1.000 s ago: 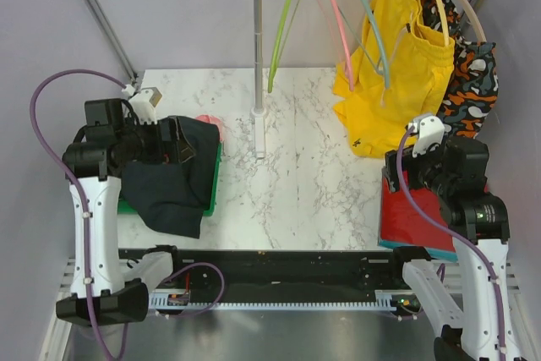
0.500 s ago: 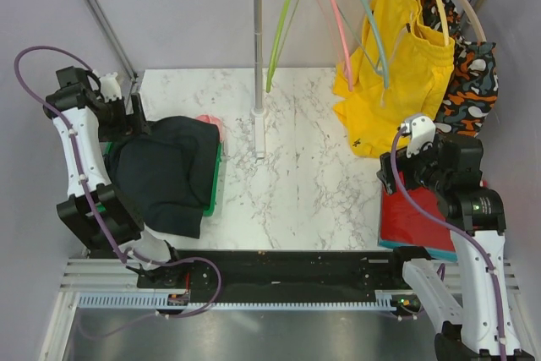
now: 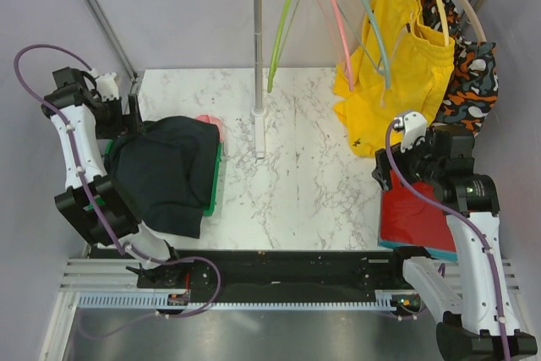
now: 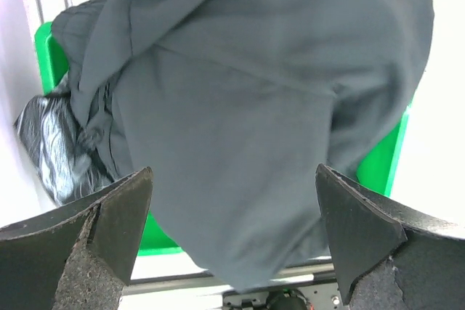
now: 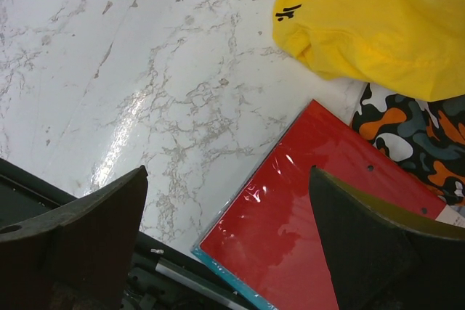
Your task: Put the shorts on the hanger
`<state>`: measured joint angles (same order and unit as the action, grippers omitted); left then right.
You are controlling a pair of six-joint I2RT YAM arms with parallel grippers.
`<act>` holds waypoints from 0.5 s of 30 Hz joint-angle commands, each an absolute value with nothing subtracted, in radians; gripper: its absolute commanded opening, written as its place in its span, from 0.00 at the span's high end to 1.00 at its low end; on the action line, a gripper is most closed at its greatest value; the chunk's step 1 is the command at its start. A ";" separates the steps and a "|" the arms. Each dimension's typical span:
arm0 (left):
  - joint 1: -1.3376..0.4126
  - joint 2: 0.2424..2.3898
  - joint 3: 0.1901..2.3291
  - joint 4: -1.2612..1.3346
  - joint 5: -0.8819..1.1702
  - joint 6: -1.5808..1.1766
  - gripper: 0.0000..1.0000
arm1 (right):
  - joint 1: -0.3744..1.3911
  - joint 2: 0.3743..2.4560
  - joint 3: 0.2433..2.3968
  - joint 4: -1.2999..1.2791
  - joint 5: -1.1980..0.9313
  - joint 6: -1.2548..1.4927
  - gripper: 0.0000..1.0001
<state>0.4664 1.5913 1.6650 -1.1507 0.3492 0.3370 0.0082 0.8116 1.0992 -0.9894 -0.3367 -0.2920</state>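
The large black fabric shorts (image 3: 165,177) lie heaped on a green plastic tray (image 3: 216,185) at the left side of the white marble table (image 3: 296,166). Their long axis runs from the far edge toward the arm bases, and the near end spills over the tray's front rim. My left gripper (image 3: 133,109) hovers at their far-left corner. In its wrist view the dark cloth fills the space between the fingers, and I see no contact. Its jaws are spread fully and hold nothing. My right gripper (image 3: 382,171) is equally wide and empty, over bare marble beside a red plastic sheet (image 3: 414,217), well apart from the shorts. The thin pale teal hanger (image 3: 377,30) hangs on the far rail, nearer the right arm. I judge the pick belongs to the left arm.
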 commanded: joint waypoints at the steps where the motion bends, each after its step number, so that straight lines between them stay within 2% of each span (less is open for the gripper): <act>1: 0.469 1.719 1.712 -1.080 0.306 0.368 0.01 | 0.003 0.827 1.120 -0.997 -0.382 -0.302 0.02; 9: 0.469 1.828 1.787 -0.962 0.193 0.359 0.01 | 0.005 0.842 1.112 -0.989 -0.414 -0.298 0.02; 15: 0.469 1.951 1.855 -0.950 0.123 0.377 0.17 | 0.003 0.848 1.124 -0.992 -0.411 -0.299 0.02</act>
<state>0.4664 1.8820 1.7962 -0.9966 0.1898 0.3397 0.0082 0.8421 1.0992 -1.0035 -0.3897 -0.2920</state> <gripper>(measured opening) 0.858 0.982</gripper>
